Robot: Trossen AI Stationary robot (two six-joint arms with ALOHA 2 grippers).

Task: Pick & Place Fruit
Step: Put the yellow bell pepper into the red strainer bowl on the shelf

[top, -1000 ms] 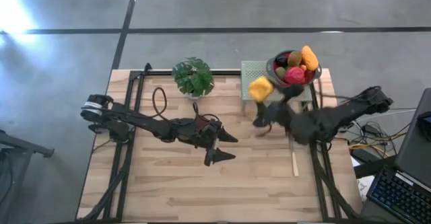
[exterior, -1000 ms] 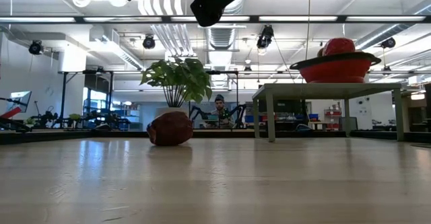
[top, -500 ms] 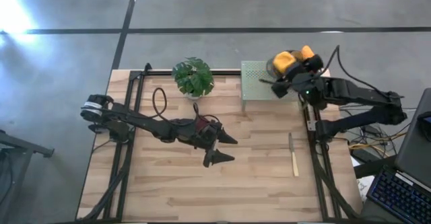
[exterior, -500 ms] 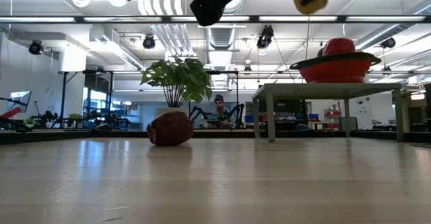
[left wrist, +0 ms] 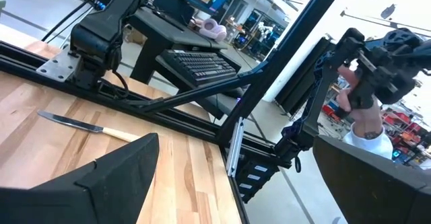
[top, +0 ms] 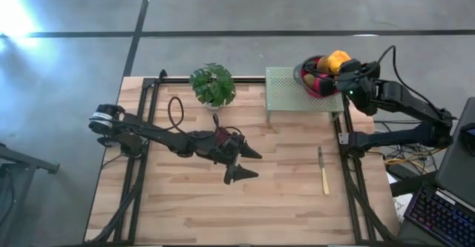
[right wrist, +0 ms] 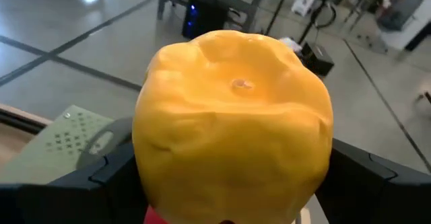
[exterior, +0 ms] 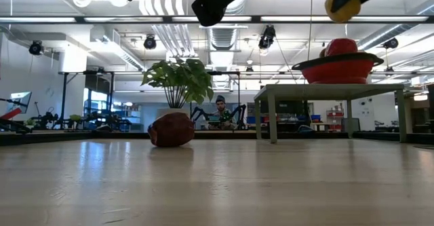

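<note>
Swung back from the table's middle within the last second, the right gripper (top: 346,74) now hangs just above the red bowl (top: 322,88), its fingers clamped on a yellow toy fruit (right wrist: 232,120) that fills the right wrist view and looks like a bell pepper, though that is a judgement from its lobed top. Seen from table height, the yellow fruit (exterior: 342,7) dangles directly above the bowl (exterior: 338,67), apparently lined up so that a release would drop it onto the red (top: 324,83) and orange (top: 338,58) pieces already heaped there. That bowl sits on a pale green perforated stand (top: 286,87) at the table's far edge. Beside the stand is a potted plant (top: 213,84); nearer the table's centre than the bowl, the left gripper (top: 245,163) waits with fingers spread wide, holding nothing and unmoved over that second. One brownish-red fruit (exterior: 171,129) lies on the wood (top: 282,195) below it, not yet collected. A knife (top: 323,171) lies on the table in front of the stand. No brand or legible writing shows anywhere.
</note>
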